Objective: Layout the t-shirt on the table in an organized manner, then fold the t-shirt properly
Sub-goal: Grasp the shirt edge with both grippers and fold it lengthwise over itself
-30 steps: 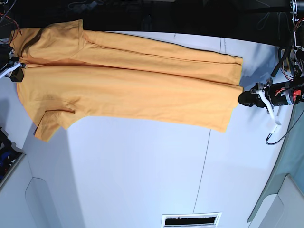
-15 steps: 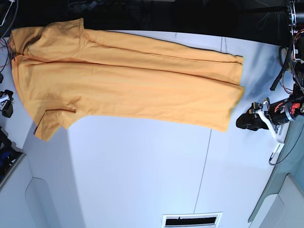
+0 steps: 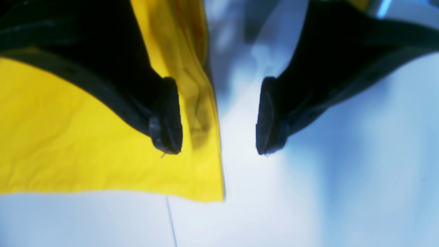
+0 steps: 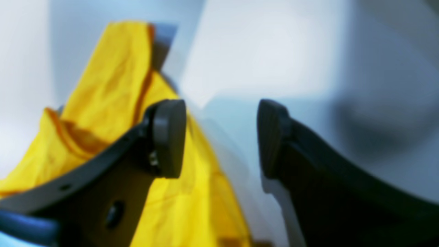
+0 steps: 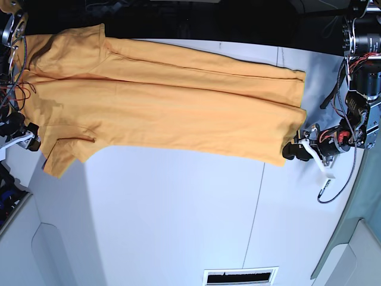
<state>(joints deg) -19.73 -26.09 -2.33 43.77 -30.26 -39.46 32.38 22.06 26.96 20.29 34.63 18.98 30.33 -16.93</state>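
Observation:
The orange-yellow t-shirt (image 5: 161,107) lies spread flat across the far part of the white table (image 5: 178,208), collar end at the left and hem at the right. My left gripper (image 5: 293,151) stands open beside the hem's near corner. In the left wrist view, one of the left gripper's (image 3: 219,120) fingers hovers over the t-shirt (image 3: 68,144) corner and the other over the bare table (image 3: 343,171). My right gripper (image 5: 31,142) is open at the sleeve end. In the right wrist view the t-shirt's edge lies between the right gripper's (image 4: 221,137) fingers, and the t-shirt (image 4: 113,85) is bunched behind one of them.
A grey-green panel (image 5: 364,226) borders the table at the right. A slotted vent (image 5: 240,276) sits at the near edge. Loose cables (image 5: 333,185) hang by the left arm. A thin dark seam (image 5: 257,202) crosses the table.
Both grippers have opened and let go of the t-shirt. The left one moved from the hem's middle to its near corner. The right one slid down the collar end to the sleeve.

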